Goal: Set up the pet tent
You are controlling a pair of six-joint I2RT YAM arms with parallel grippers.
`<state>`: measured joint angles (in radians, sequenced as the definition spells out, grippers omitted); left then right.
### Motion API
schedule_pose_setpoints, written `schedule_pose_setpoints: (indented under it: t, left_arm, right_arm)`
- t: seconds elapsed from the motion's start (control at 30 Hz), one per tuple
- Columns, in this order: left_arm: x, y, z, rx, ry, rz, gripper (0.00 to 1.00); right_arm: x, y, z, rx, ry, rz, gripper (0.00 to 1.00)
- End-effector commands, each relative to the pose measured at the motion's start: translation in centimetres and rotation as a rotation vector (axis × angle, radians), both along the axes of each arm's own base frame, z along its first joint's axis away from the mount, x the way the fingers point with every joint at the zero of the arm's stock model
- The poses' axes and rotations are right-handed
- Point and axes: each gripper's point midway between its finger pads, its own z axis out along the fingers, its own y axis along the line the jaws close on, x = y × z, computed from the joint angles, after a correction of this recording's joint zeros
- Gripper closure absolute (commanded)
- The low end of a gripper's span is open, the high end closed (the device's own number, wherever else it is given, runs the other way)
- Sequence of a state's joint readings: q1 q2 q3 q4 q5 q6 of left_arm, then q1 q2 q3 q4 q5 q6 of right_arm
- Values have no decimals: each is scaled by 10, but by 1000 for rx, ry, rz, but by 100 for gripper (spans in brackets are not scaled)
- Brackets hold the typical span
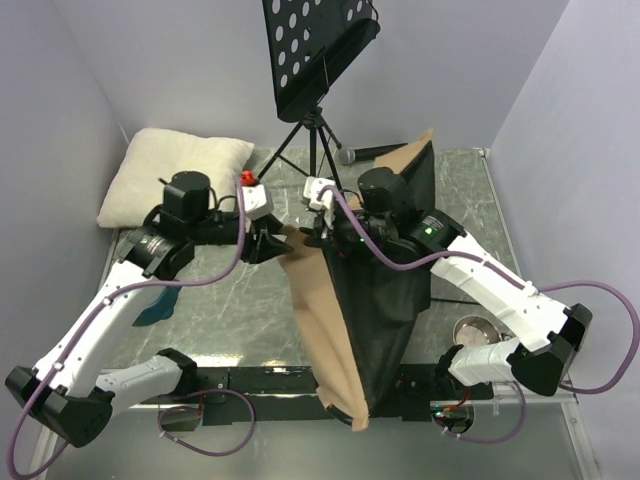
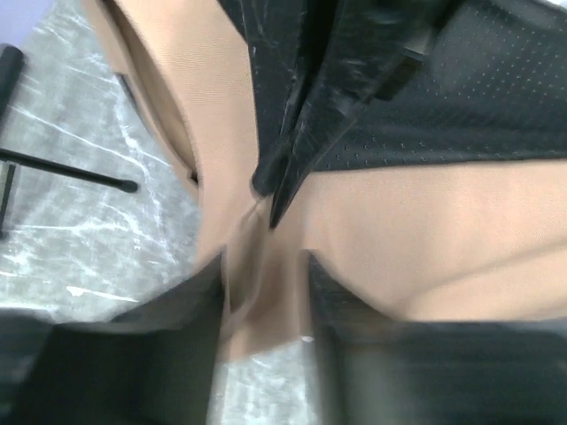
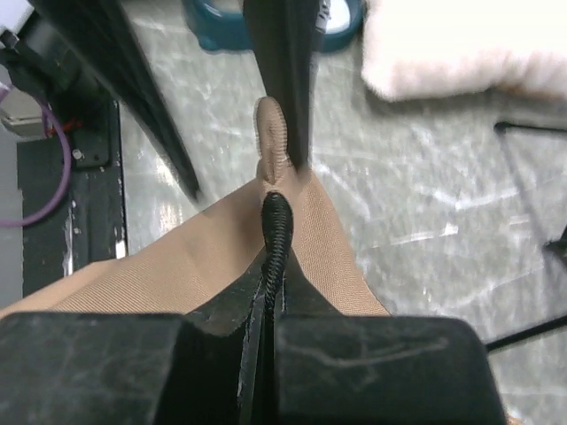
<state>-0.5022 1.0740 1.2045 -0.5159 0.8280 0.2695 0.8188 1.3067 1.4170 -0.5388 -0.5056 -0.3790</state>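
Your tan-brown fabric pet tent (image 1: 318, 310), black-lined. At its eleven o'clock corner: right claw (image 3: 268, 314) clenched on black trim (image 3: 276, 221); left claw (image 2: 266, 283) released, straddling tan fold.

I see the pet tent (image 1: 360, 330) standing in the middle of the table (image 1: 230, 310), reaching from the near edge toward the back. The pillow (image 1: 175, 175) lies in the far left corner. The music stand (image 1: 315, 130) is behind the tent. A metal bowl (image 1: 463, 327) sits near the right front, and what may be a microphone (image 1: 365, 153) lies at the back.
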Motion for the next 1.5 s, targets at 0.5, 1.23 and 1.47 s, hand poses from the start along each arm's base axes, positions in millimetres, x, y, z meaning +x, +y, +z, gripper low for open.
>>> schedule_pose_setpoints:
  t: [0.5, 1.23, 1.47]
  left_arm:
    - [-7, 8, 74, -201, -346, 107, 12]
    - [0, -15, 48, -50, -456, 94, 35]
    - [-7, -26, 33, 19, -488, 35, 44]
  right_arm:
    - [-25, -17, 52, 282, 114, 62, 100]
    - [-33, -16, 52, 296, 151, 89, 100]
    - [-30, -13, 57, 299, 167, 88, 100]
